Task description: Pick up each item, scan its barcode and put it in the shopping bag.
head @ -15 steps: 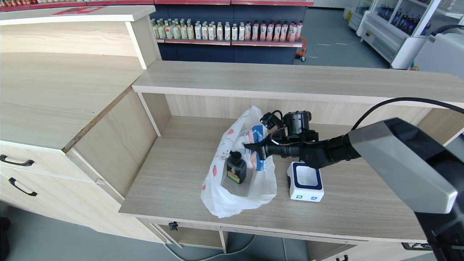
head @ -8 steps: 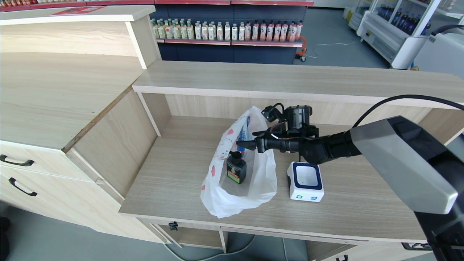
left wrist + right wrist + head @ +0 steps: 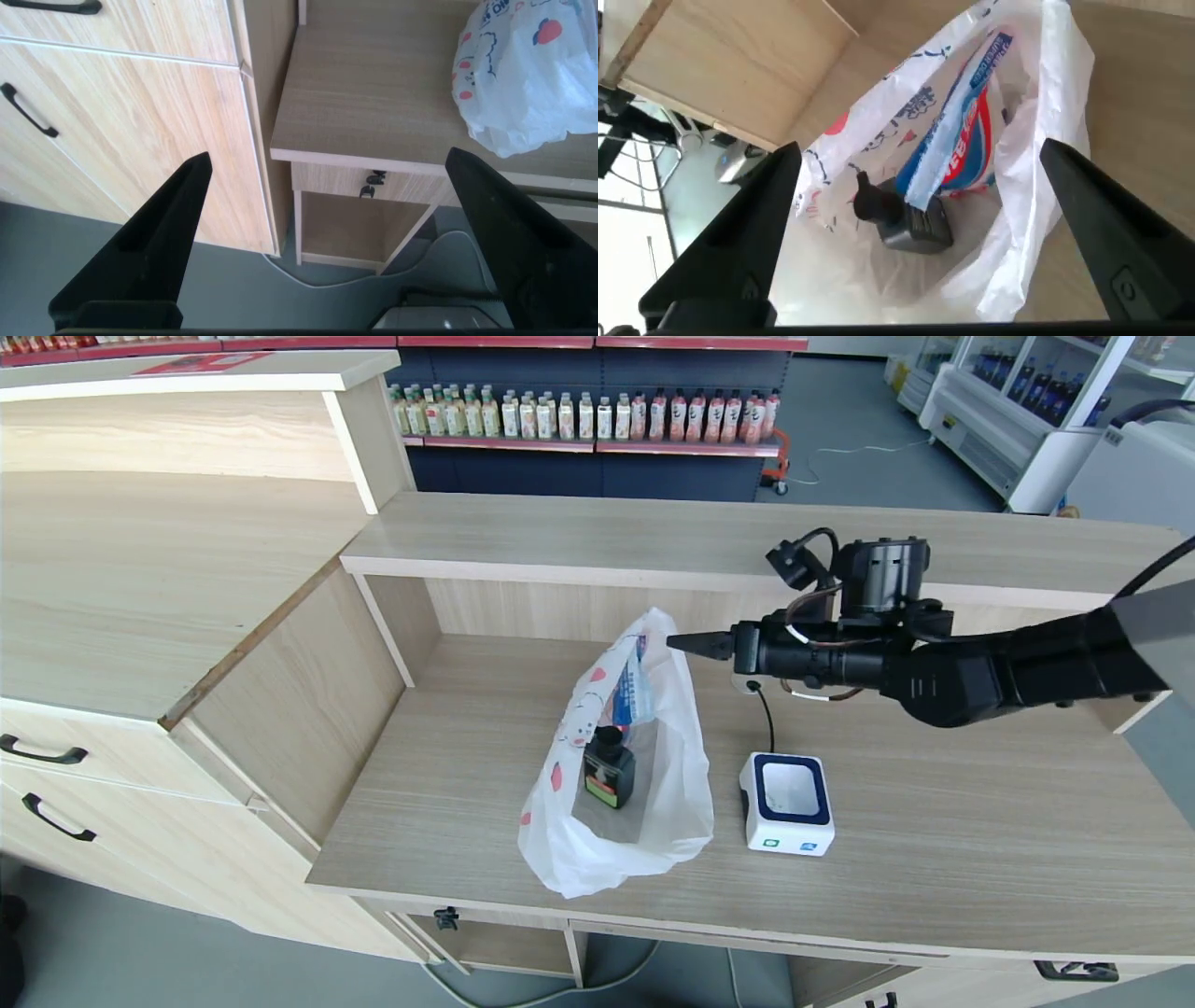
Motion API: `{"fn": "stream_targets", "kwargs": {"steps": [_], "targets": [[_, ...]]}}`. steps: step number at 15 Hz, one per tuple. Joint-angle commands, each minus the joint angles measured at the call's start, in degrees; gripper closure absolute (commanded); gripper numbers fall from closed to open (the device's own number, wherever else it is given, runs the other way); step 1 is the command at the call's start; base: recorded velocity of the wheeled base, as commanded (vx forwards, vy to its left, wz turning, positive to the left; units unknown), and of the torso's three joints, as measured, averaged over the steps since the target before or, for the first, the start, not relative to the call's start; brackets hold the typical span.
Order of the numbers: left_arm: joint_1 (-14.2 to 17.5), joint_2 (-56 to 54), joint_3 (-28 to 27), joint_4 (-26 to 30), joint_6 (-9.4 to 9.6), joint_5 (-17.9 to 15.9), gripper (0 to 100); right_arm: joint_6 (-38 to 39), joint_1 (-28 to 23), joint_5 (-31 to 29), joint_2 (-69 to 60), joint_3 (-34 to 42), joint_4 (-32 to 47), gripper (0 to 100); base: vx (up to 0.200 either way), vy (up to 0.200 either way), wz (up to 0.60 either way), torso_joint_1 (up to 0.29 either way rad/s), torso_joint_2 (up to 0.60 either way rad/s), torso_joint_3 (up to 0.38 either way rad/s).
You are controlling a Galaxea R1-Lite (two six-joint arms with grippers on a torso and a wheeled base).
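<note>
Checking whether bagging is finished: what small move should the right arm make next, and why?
Probably retract the right gripper toward rest: it is open and empty near the white plastic shopping bag, where the black pump bottle and blue-and-red packet already sit.

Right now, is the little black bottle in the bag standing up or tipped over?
Upright: the black bottle stands on its base inside the shopping bag, cap on top.

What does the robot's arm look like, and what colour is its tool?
The right arm is black and rounded, with a silver-grey shell near the shoulder. Thin black and reddish wires loop around a dark, silver-banded cylinder on the wrist. The right tool has black, wedge-shaped fingers tapering to points. The left tool looks the same.
</note>
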Motion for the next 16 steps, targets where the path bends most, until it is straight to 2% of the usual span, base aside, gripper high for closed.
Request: {"fn": "stream_targets", "kwargs": {"steps": [1,2,3,4,5,6,7,8,9,10,11,16], "targets": [[0.0,0.0,0.0,0.0,0.05,0.0,0,1.2,-9.8,-0.2,-31.4,30.5,-0.5,0,0.000,0.000,0.00,0.000,0.00,0.000],[0.0,0.0,0.0,0.0,-0.04,0.0,0,0.8,-13.6,-0.4,-40.5,39.9,0.0,0,0.000,0.000,0.00,0.000,0.00,0.000],[0.0,0.0,0.0,0.0,-0.04,0.0,0,-0.5,-16.8,-0.9,-45.4,45.4,0.2,0,0.000,0.000,0.00,0.000,0.00,0.000],[0.0,0.0,0.0,0.0,0.05,0.0,0,-4.9,-22.8,-3.4,-56.2,57.0,0.4,0,0.000,0.000,0.00,0.000,0.00,0.000],[0.0,0.0,0.0,0.0,-0.04,0.0,0,-6.2,-24.2,-6.7,-62.3,62.9,0.4,0,0.000,0.000,0.00,0.000,0.00,0.000],[0.0,0.0,0.0,0.0,-0.04,0.0,0,-6.2,-24.0,-14.5,-73.5,72.4,0.5,0,0.000,0.000,0.00,0.000,0.00,0.000],[0.0,0.0,0.0,0.0,-0.04,0.0,0,-7.0,-22.9,-19.7,-81.1,78.4,0.5,0,0.000,0.000,0.00,0.000,0.00,0.000],[0.0,0.0,0.0,0.0,0.05,0.0,0,-8.4,-21.9,-24.9,-89.1,80.4,2.5,0,0.000,0.000,0.00,0.000,0.00,0.000],[0.0,0.0,0.0,0.0,-0.04,0.0,0,-8.8,-21.2,-29.5,-96.0,80.4,11.1,0,0.000,0.000,0.00,0.000,0.00,0.000],[0.0,0.0,0.0,0.0,-0.04,0.0,0,-8.8,-20.6,-31.2,-99.8,80.4,15.0,0,0.000,0.000,0.00,0.000,0.00,0.000],[0.0,0.0,0.0,0.0,0.05,0.0,0,-8.0,-20.5,-33.2,-111.4,80.4,26.3,0,0.000,0.000,0.00,0.000,0.00,0.000],[0.0,0.0,0.0,0.0,-0.04,0.0,0,-9.8,-18.4,-33.0,-117.8,80.4,26.2,0,0.000,0.000,0.00,0.000,0.00,0.000]]}}
